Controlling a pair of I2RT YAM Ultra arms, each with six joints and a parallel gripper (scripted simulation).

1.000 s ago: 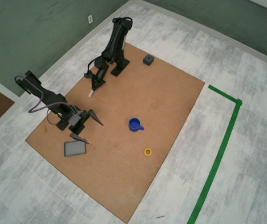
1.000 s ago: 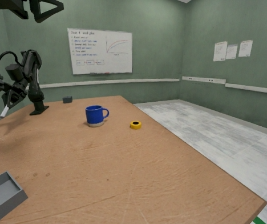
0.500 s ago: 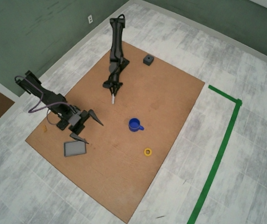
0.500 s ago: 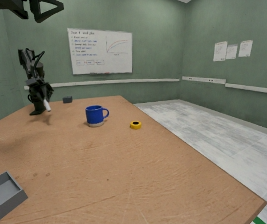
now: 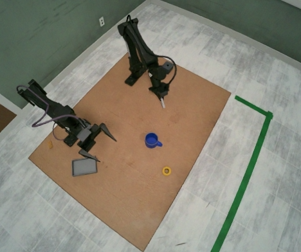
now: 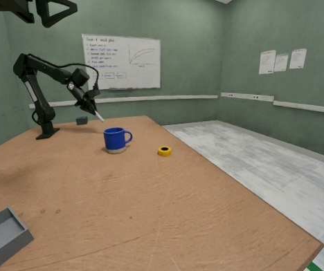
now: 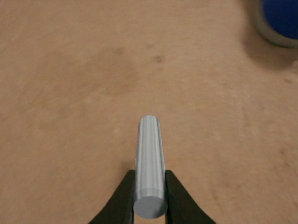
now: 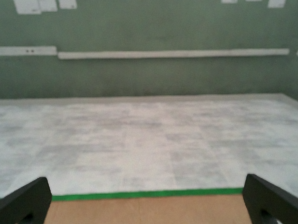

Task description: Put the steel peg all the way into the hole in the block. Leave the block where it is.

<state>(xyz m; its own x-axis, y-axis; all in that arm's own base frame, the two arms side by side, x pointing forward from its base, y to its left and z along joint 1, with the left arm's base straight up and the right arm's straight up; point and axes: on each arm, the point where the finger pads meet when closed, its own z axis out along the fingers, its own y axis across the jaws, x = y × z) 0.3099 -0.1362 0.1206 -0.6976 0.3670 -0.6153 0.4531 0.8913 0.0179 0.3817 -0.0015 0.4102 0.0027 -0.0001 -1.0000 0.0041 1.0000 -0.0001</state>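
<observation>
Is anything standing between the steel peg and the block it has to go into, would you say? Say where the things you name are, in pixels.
No loose object is visible between the steel peg (image 5: 163,103) (image 6: 100,117) (image 7: 149,162) and the block (image 5: 167,68) (image 6: 82,120). From above, only the left gripper (image 5: 161,98) (image 6: 95,112) (image 7: 149,179) and its wrist come between; the blue mug (image 5: 150,141) (image 6: 114,139) is on the peg's other side.

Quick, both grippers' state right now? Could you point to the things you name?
Left gripper (image 5: 161,98) (image 6: 95,112) (image 7: 150,192): closed on the steel peg (image 5: 163,103) (image 6: 100,116) (image 7: 149,155).
Right gripper (image 5: 108,151) (image 8: 147,200): wide open, holding nothing.
</observation>
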